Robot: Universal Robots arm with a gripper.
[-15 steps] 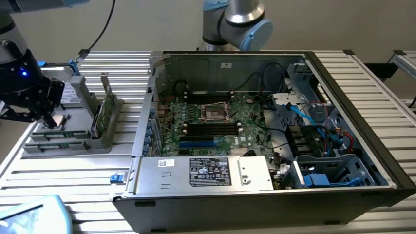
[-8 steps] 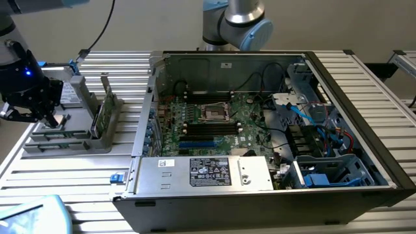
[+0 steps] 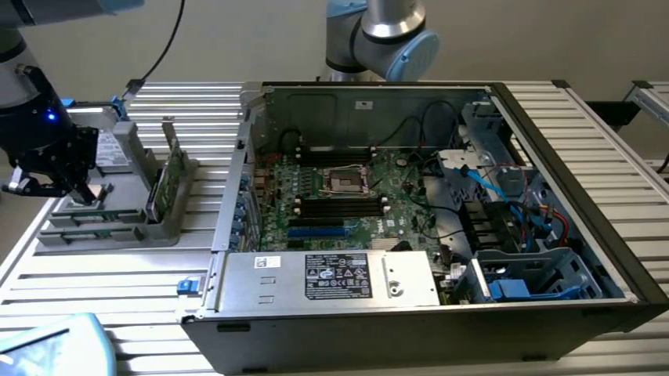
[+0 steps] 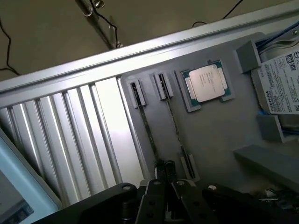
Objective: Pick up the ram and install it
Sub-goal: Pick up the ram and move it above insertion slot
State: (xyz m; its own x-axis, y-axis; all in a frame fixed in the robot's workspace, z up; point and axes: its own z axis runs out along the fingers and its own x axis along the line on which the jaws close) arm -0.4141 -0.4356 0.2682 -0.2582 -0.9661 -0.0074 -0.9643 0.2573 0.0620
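Claw state: the claw (image 3: 55, 188) is clenched tight, low over the grey parts tray (image 3: 124, 186), at 9 o'clock of the open computer case (image 3: 313, 106) in the exterior view.
Ram position: the ram (image 4: 147, 127) stands on edge in a tray slot. The claw tips meet above the tray, clear of the ram. The ram is not pinched.
Neighbours: second stick (image 4: 174, 126) just beside, processor chip (image 4: 205, 84) near.
Hazard, slip: an end-only pinch may let the board pivot or drop.
Hazard, jam: a skewed lift may bind in the slot or scrape the second stick.
Hazard, collision: the upright green card (image 3: 168, 176) at 3 o'clock of the claw stands between tray and case.
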